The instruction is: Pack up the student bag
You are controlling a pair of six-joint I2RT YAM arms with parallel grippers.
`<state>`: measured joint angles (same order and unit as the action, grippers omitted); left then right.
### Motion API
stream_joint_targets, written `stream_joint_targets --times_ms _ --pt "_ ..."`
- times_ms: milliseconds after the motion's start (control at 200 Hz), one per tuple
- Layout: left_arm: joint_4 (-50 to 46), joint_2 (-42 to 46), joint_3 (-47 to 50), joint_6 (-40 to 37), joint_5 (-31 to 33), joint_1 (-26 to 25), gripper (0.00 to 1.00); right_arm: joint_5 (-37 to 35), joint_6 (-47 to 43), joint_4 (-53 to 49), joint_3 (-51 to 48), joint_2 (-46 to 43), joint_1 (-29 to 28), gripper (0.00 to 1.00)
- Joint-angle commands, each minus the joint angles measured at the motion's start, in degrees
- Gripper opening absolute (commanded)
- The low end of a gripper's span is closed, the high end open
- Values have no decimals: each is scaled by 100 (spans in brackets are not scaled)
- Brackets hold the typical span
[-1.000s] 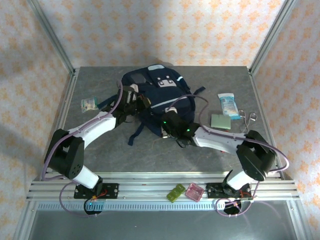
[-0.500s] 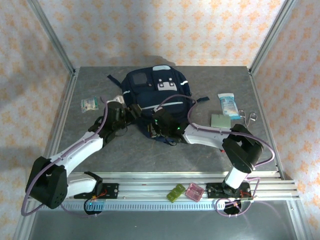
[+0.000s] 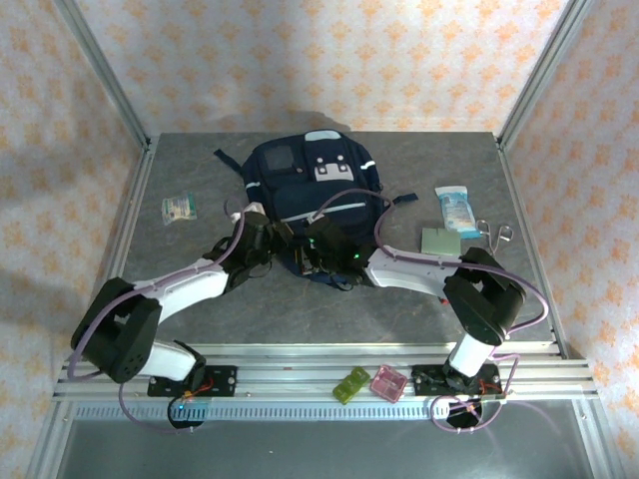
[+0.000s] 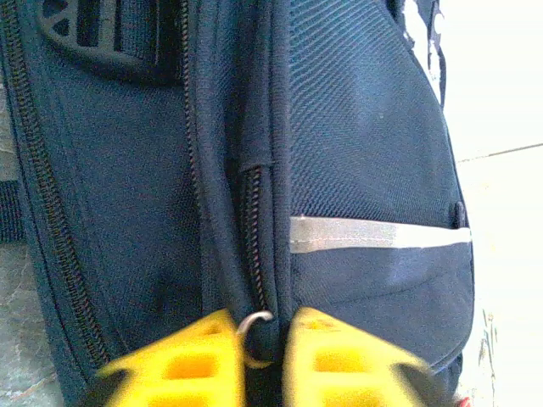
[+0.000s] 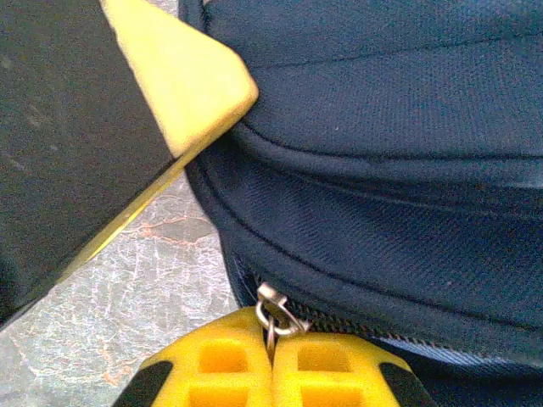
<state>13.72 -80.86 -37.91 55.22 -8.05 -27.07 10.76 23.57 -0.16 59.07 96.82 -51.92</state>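
On the grey table (image 3: 399,319) between patterned walls (image 3: 300,60), left hand (image 4: 259,356) is at one zipper pull and right hand (image 5: 271,360) pinches another of the student bag (image 3: 310,175).

Robot lab test cell, aluminium frame posts (image 3: 103,70), patterned wall panels (image 3: 329,60), grey tabletop (image 3: 300,319), slotted mounting rail (image 3: 280,367).

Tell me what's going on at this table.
Two robot arms are working on the student bag. The left gripper is slightly open around a zipper ring at the bag's near edge, and the right gripper is shut on a zipper pull beside it. A blue-white packet, a green card and scissors lie unpacked to the right.
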Motion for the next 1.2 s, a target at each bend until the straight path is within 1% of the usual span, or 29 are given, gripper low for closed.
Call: stream_joint_targets --times_ms 0,190,285,365,546,646,681,766,846,996,1121,1161,1196 --pt "351 -291 -303 -70 249 -9 0 172 -2 187 237 -18 -51 0" --pt "171 -107 -405 -238 338 68 0 10 56 -597 251 -178 80 0" --pt "-38 27 -438 -410 345 122 0 -51 102 -1146 127 -356 349 0" --pt "-72 134 -395 -466 289 185 0 -142 43 -1558 -71 -477 686 0" --pt "-71 233 -379 -536 166 246 0 -315 -144 -1737 -690 -769 1443 0" --pt "-65 223 -418 -561 103 247 0 -670 -200 -1721 -799 -894 1614 0" --pt "-62 222 -437 -580 85 248 0 -742 -220 -1709 -792 -946 1614 0" --pt "-95 177 -550 -722 58 259 0 -640 -188 -1663 -809 -1109 1591 0" --pt "-160 83 -722 -873 15 311 0 -593 -180 -1695 -858 -1283 1455 0" --pt "-327 -158 -1106 -1071 -65 617 0 -418 87 -1557 -898 -1456 858 0" --pt "-509 -297 -1451 -1225 -67 922 0 -119 336 -1053 -633 -1096 369 0" --pt "-610 -308 -1557 -1271 -50 1008 4 -44 381 -842 -493 -904 272 0" --pt "-705 -293 -1631 -1302 -15 1074 12 102 427 -658 -361 -741 215 0"
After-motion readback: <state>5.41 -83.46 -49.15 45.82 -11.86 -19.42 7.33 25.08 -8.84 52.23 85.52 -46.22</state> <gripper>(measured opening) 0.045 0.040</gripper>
